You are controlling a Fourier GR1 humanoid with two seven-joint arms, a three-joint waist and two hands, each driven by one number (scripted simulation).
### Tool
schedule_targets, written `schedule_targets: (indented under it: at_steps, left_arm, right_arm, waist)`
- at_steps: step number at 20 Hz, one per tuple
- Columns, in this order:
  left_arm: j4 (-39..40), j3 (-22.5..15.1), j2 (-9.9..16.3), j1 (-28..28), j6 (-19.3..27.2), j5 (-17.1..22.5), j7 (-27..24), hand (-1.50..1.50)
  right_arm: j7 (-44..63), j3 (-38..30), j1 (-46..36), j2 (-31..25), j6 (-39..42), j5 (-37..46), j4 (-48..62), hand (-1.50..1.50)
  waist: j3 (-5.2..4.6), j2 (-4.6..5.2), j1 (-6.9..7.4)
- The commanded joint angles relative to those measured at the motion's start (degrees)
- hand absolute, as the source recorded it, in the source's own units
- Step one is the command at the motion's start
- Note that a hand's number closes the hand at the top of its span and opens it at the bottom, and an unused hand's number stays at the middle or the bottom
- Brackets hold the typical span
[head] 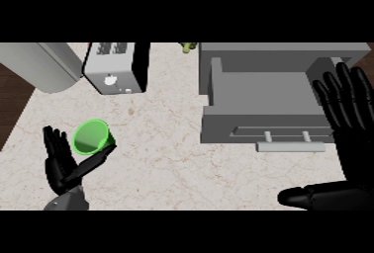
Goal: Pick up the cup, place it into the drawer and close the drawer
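- We see the green cup (91, 137) on the marble counter (168, 148) at the left, standing upright with its open mouth facing up, well apart from the drawer.
- Our left hand (62, 165) is right at the cup: the fingers stand straight on the cup's left side and the thumb reaches along its lower right edge, so the cup sits in the gap between them. We judge the hand to be spread wide; we cannot tell whether it touches the cup, and nothing is curled round the cup yet.
- Our right hand (343, 106) shows at the right edge, fingers straight and pointing up, over the right side of the drawer. It holds nothing and looks to be resting.
- The grey drawer (259, 94) stands pulled out and nothing shows inside it, its front panel and pale handle (290, 146) facing us.
- A toaster (113, 69) stands near the top left, with a rounded grey object (40, 64) beside it; neither has a part in the job.
- As for progress, we judge the task to be at its very start: the cup is not grasped or lifted, it is not in the drawer, and the drawer is not shut.
- What is left is closing the fingers on the cup, carrying it across to the right, setting it inside and pushing the front in.
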Motion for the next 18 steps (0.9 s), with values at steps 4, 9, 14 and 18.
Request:
schedule_targets:
  at_steps: [4,9,14,18]
  left_arm:
    - [4.88,0.10,0.44,-0.56,-1.44,1.54,-3.37,-1.50]
    - [19.11,3.00,2.51,-6.88,-5.72,2.92,-12.33,-1.50]
    - [20.31,1.87,2.16,-7.30,-7.18,3.77,-13.53,-1.50]
    - [21.76,2.61,4.08,-8.06,-10.30,5.50,-12.29,-1.50]
  right_arm:
    - [2.19,1.29,1.32,0.56,-0.60,0.66,-3.14,-1.50]
    - [-2.78,1.64,-1.06,1.24,-0.16,2.54,2.88,-1.50]
    - [-1.56,1.50,1.76,0.88,1.18,0.87,-0.21,-1.50]
    - [2.82,0.11,-0.16,0.17,-0.18,-0.70,-2.82,-1.50]
  waist:
    - [0.01,-0.04,0.03]
    - [-0.01,0.05,-0.05]
    - [0.00,0.01,-0.05]
    - [0.00,-0.01,-0.04]
